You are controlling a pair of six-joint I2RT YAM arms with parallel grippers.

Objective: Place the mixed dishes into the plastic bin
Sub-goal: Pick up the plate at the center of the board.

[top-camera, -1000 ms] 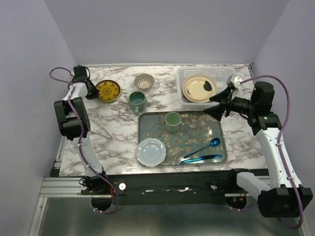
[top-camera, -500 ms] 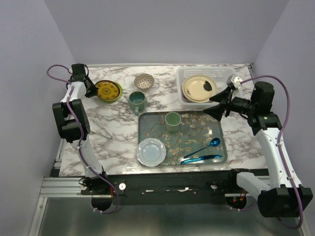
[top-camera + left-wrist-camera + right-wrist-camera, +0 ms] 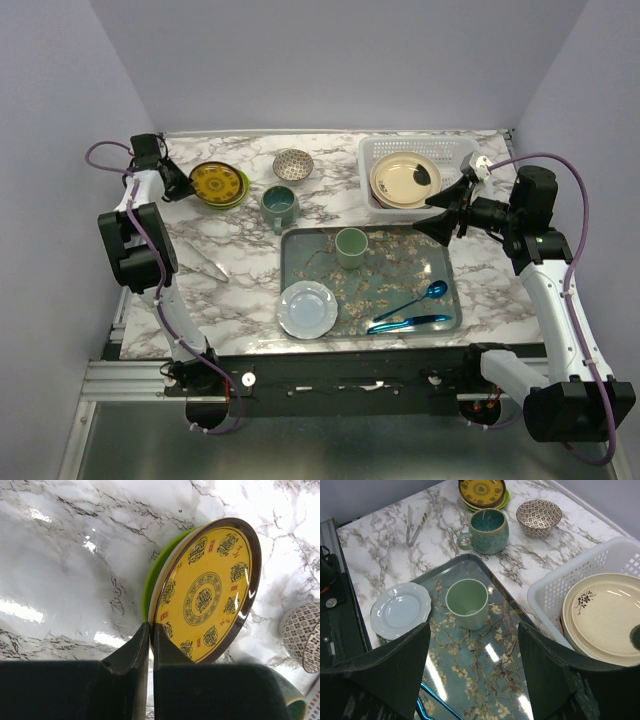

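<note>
The marble tabletop (image 3: 230, 250) carries everything. The grey tray (image 3: 455, 300) lies just near-side of the plastic bin (image 3: 375, 150), toward my bases. It isn't the target, so nothing I carry should end up on it.

The bin already holds a cream plate (image 3: 400, 180), lying flat on others whose edges only just show. Well to the bin's left is the amber-yellow plate (image 3: 205, 595). My left claw (image 3: 151, 627) is clenched on its near rim, and it sits tipped, resting on the lime green plate (image 3: 155, 575) beneath it. The dark teal mug (image 3: 279, 205) and the speckled bowl (image 3: 292, 164) stand between that stack and the bin, with the bowl on the farther side.

My right claw (image 3: 473, 625) hangs released, grasping nothing, at the bin's near side.

My worry is the grip. I hold only a thin bite of a glossy rim, so the plate could pivot or slip out as I lift, and then drop onto the green plate or the tabletop. The way to the bin passes over the mug and bowl, and carrying the plate low could clip either one. My right claw also waits at the bin, so the two arms could crowd each other there. If I set the plate down off-centre, it could catch the bin's wall.
</note>
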